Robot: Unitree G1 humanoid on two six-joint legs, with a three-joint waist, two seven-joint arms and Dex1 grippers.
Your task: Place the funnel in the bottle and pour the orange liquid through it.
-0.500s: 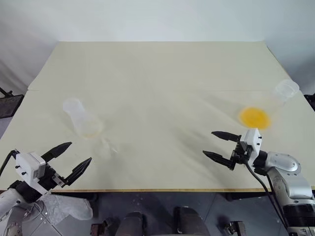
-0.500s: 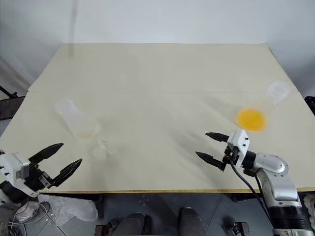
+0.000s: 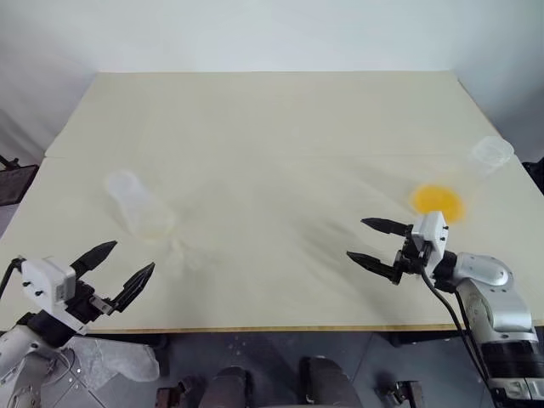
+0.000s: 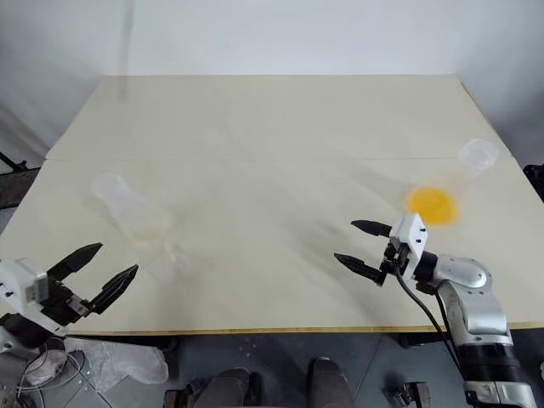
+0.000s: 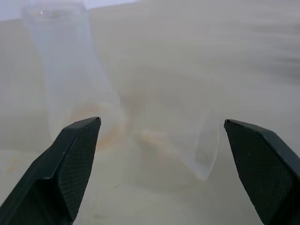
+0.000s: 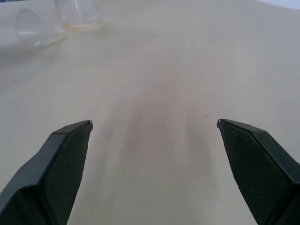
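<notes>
From my seat, the clear, colourless conical flask (image 3: 140, 208) stands at ten o'clock on the cream table (image 3: 272, 127), just ahead of my left gripper (image 3: 120, 272) (fingers spread, empty). The round orange patch of liquid (image 3: 438, 201) in its clear container sits at two o'clock, just beyond my right gripper (image 3: 374, 242), also spread and empty.

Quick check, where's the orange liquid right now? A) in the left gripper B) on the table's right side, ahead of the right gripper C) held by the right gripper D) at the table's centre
B: the orange liquid sits on the table beyond the open right gripper, untouched.
</notes>
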